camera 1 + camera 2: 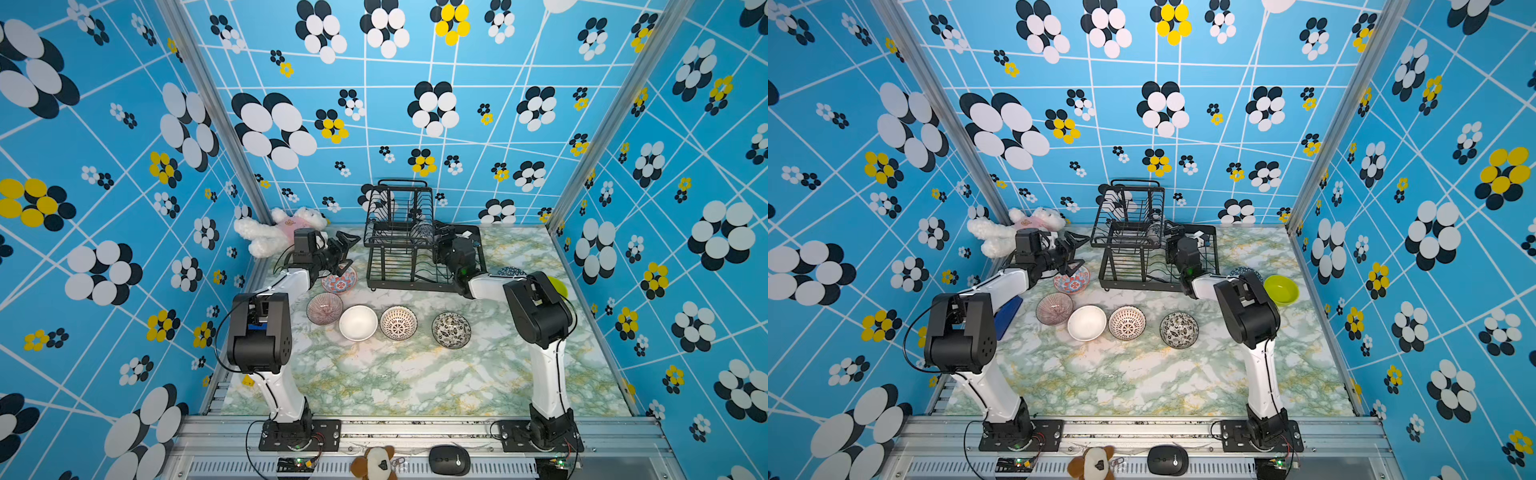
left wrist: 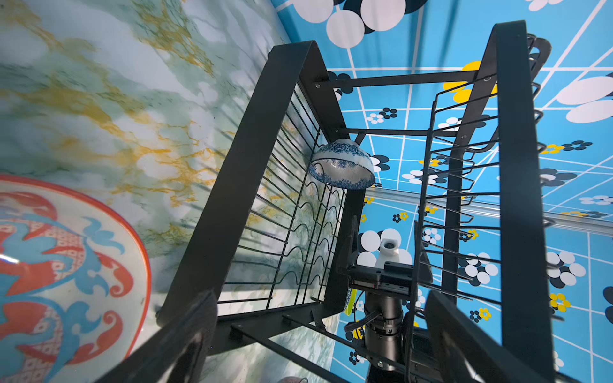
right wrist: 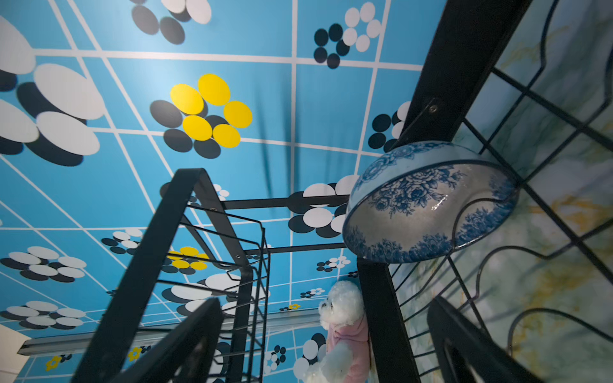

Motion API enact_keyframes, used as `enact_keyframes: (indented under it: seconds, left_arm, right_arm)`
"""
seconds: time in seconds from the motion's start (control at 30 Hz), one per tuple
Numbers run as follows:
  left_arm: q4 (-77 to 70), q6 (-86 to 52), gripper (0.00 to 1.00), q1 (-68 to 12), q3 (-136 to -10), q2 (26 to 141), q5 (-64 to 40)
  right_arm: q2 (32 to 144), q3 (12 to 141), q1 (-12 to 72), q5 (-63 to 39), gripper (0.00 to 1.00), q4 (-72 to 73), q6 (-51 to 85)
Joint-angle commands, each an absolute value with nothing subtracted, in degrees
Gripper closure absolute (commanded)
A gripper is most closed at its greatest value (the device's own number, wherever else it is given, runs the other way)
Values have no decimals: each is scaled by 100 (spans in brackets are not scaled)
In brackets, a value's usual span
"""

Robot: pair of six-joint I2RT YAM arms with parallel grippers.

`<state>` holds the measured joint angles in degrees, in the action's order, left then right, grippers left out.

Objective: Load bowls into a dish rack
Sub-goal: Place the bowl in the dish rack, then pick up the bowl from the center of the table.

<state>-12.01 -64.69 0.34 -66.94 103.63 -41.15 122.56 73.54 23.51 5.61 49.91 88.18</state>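
Your right gripper (image 1: 444,233) reaches into the large black wire dish rack (image 1: 409,286) at the back of the green-veined marble-look desk (image 1: 395,382). In the right wrist view its fingers (image 3: 192,335) stand wide apart and hold nothing. Just beyond them the round blue-and-white floral porcelain bowl (image 3: 428,205) stands on its edge in the wire slots of the rack's lower tray, beside a black frame post and clear of both fingers. The left wrist view shows the same bowl (image 2: 341,165) near a corner post of that tray. Your left gripper (image 1: 348,252) is also spread wide and empty; it hangs just left of the rack, above the red-and-blue floral bowl (image 1: 339,281), which sits upright on the desk. In front of the rack four more bowls sit upright in a loose row: a purplish ribbed bowl (image 1: 324,308) close against a plain white bowl (image 1: 358,323), then a white bowl with a black lattice pattern (image 1: 398,323) and a black-and-white leaf-patterned bowl (image 1: 451,330). A lime green bowl (image 1: 1281,289) sits right of the rack beside your right arm, and a dark patterned bowl (image 1: 509,272) is half hidden behind that arm.
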Motion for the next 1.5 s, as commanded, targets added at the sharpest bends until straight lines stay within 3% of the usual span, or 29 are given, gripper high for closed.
enact_keyframes:
  seconds: [0.0,0.33,0.53,0.73,0.97,1.03,1.13,1.47]
  left_arm:
    - [-1031,-6240,1,112,-6870,10320,-4075]
    - [-644,-5872,1,470,-6824,9729,-3791]
    - [59,-5372,1,339,-6690,8515,-3058]
    - [520,-4854,1,-529,-6032,7221,-2361]
    - [20,-4354,1,-2478,-4652,6236,-1296]
    - [-120,-4141,1,-3086,-4428,6162,-939]
    - [-455,-4018,1,-3731,-4245,6375,-817]
    - [-387,-3718,1,-4594,-4720,7377,-742]
  right_arm:
    - [11723,7046,2244,490,1,5132,8492]
    - [10028,5918,1895,175,0,3628,7085]
    - [8779,5649,1819,451,1,1151,5546]
    - [7873,5231,1825,895,1,-571,4475]
    - [7310,4506,2376,1335,2,-1519,3784]
    - [7359,4433,2488,1352,6,-1628,3613]
    - [7504,4464,2560,1368,22,-1775,3551]
    - [7588,4096,3067,1214,39,-1795,3594]
